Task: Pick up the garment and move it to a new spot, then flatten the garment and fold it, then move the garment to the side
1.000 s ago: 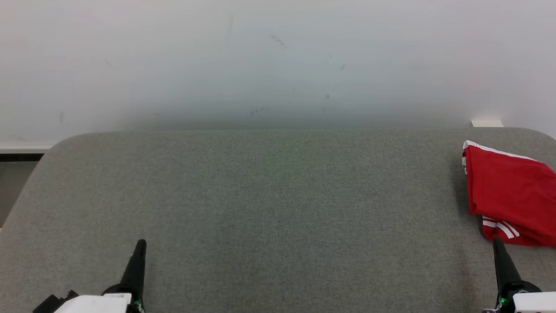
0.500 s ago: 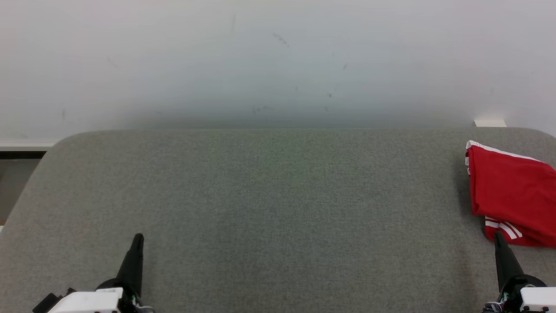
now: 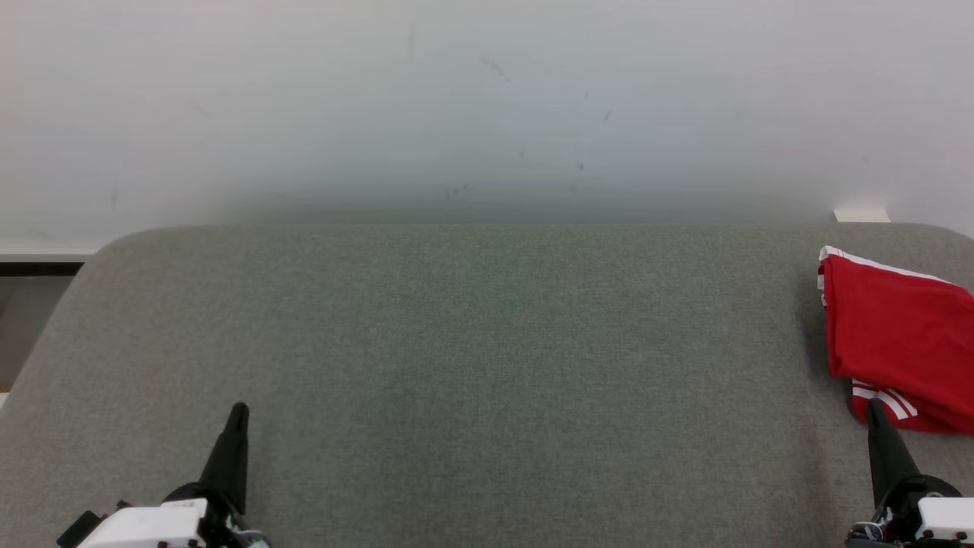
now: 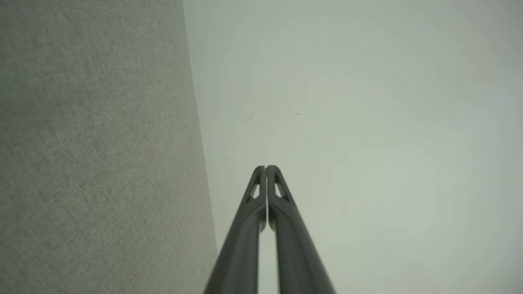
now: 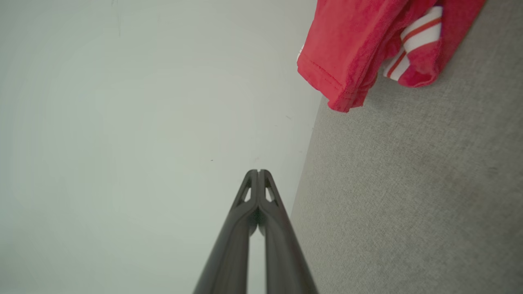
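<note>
Almost still, left gripper [image 3: 238,412] and right gripper [image 3: 873,408] pinched shut, empty; garment [image 3: 898,335] folded at the side, looks done.

Grey fabric-topped table [image 3: 487,342] set against a pale wall [image 3: 304,114]

The table top is a coarse grey-green weave with both far corners rounded, and its far edge runs along the foot of the wall. A few small dark scuff marks [image 3: 494,68] fleck the wall above the middle of that edge. A small white block [image 3: 861,216] sits at the wall just behind the far right corner. Past the far left corner a white ledge [image 3: 42,255] runs sideways, with a dark strip [image 3: 38,269] directly beneath it.
</note>
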